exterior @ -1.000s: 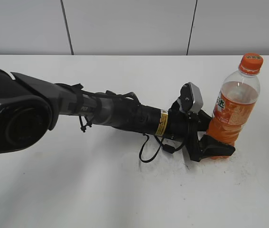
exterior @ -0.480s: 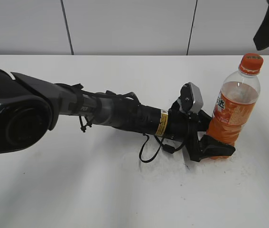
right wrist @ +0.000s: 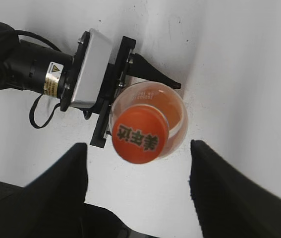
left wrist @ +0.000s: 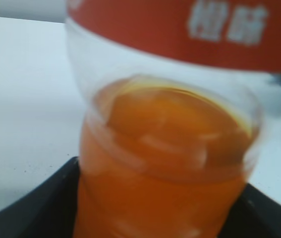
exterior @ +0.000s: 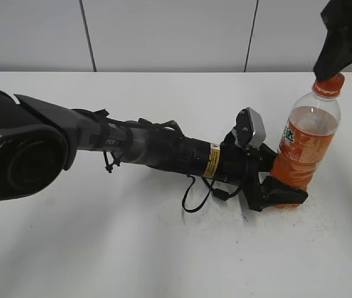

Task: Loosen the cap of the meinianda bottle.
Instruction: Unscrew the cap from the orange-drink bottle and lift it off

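The meinianda bottle [exterior: 306,146] stands upright on the white table at the right, with orange drink and an orange label. My left gripper [exterior: 280,189] is shut on the bottle's lower body; the left wrist view is filled by the bottle [left wrist: 165,148] between the dark fingers. The orange cap [exterior: 329,82] sits on the neck. My right gripper [exterior: 348,43] hangs open just above the cap, one finger tip near its top. In the right wrist view the cap [right wrist: 140,134] lies below, between the two spread fingers [right wrist: 138,188].
The left arm [exterior: 132,146] stretches across the white table [exterior: 132,248] from the left, with a loose black cable loop [exterior: 194,198] under it. A grey panelled wall [exterior: 163,31] stands behind the table.
My right gripper has come into view at the top right and moved down and left to just above the cap. The left arm and the bottle have not moved.
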